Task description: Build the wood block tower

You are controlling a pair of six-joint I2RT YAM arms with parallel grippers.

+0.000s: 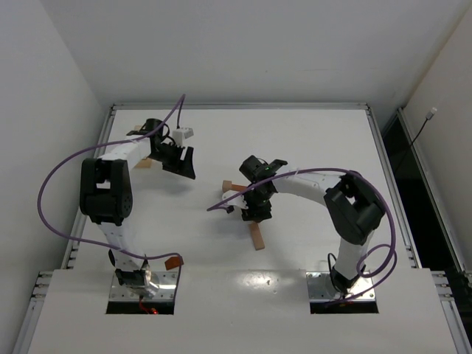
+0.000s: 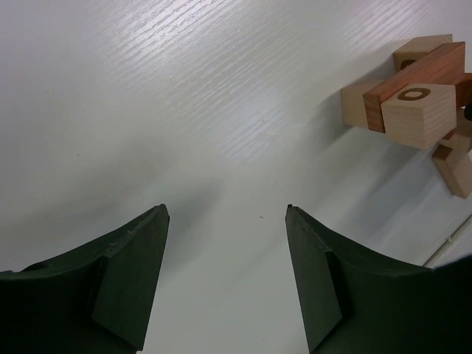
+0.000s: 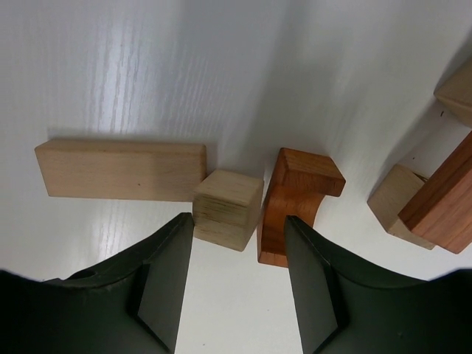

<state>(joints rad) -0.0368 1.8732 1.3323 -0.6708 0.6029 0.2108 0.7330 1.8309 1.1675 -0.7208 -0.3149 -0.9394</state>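
Your left claw (image 2: 227,210) gapes empty above the desk (image 2: 184,110); your right claw (image 3: 237,219) stands part-open, empty, over a pale cube (image 3: 227,206).

Two white arms (image 1: 120,234), black joints (image 1: 107,193), looping purple cables (image 1: 41,193); dark wedge-shaped gripper fingers (image 2: 127,289)

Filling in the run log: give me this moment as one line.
left pincer: open, over table | right pincer: open, at pale cube and reddish-brown bracket block | tower: partial stack
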